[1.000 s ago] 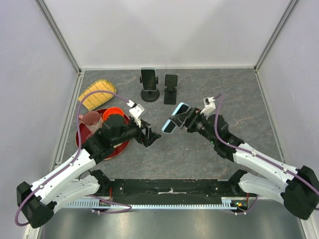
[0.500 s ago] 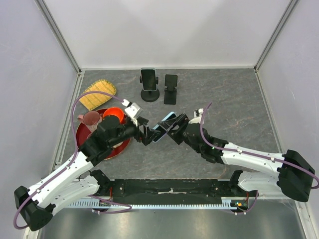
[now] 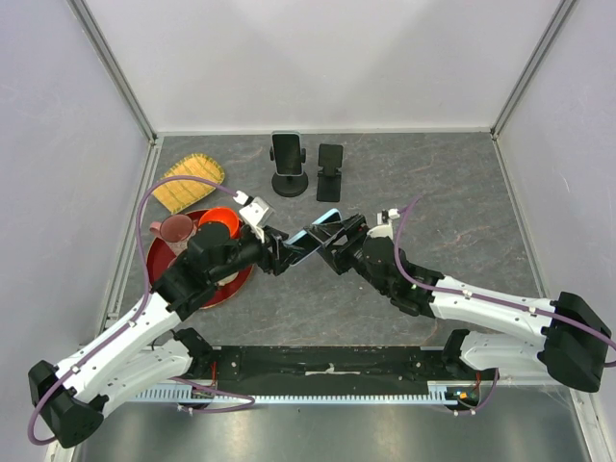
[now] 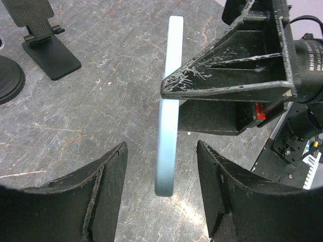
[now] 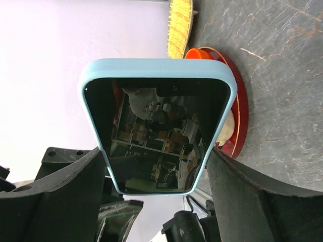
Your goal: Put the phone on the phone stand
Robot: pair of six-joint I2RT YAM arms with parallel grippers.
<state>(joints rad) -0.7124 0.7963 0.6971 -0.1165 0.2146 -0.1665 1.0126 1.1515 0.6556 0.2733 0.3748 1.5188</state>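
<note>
A phone [image 3: 315, 234] in a light blue case hangs above the table between the two arms. My right gripper [image 3: 339, 245] is shut on its long edges, and the dark screen [image 5: 159, 126] fills the right wrist view between the fingers [image 5: 75, 196]. My left gripper [image 4: 161, 146] stands open around the phone's free end [image 4: 169, 126], with a gap on each side. The empty black folding phone stand [image 3: 329, 171] sits at the back of the table, also in the left wrist view [image 4: 43, 35].
A round-based stand [image 3: 288, 166] holding another phone is left of the empty one. A red tray [image 3: 168, 265] with an orange cup [image 3: 219, 221] and a pink mug [image 3: 175, 229] lies at the left, and a yellow woven mat [image 3: 187, 181] lies behind it.
My right arm carried the phone left, to the middle. The left gripper came up to meet it, now straddles the phone's end, and its jaws have narrowed.
</note>
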